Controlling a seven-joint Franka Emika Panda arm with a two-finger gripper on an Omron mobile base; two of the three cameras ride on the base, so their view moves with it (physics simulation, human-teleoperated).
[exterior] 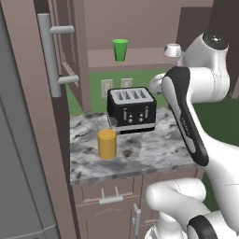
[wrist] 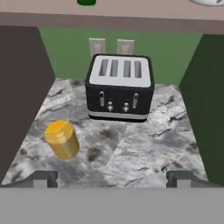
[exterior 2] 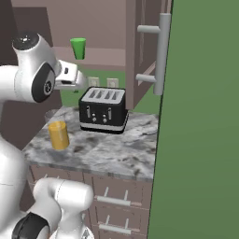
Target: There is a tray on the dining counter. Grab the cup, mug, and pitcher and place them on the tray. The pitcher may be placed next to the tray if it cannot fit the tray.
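The pitcher stands upright on the small marbled counter, near its front left corner, beside the brown cabinet side. Its top is open; yellow liquid is visible inside. The black toaster sits toward the rear edge of the counter, well apart from the pitcher; its four slots appear empty.

The cup stands upright on the brown shelf above the counter, near the shelf's left end. The mug rests on the same shelf toward its right end, partly hidden by the arm.

The counter surface to the right of the pitcher and in front of the toaster is bare up to the front edge.

In the hand view, the gripper hovers above the front edge of the counter with its fingertips spread wide, holding nothing.
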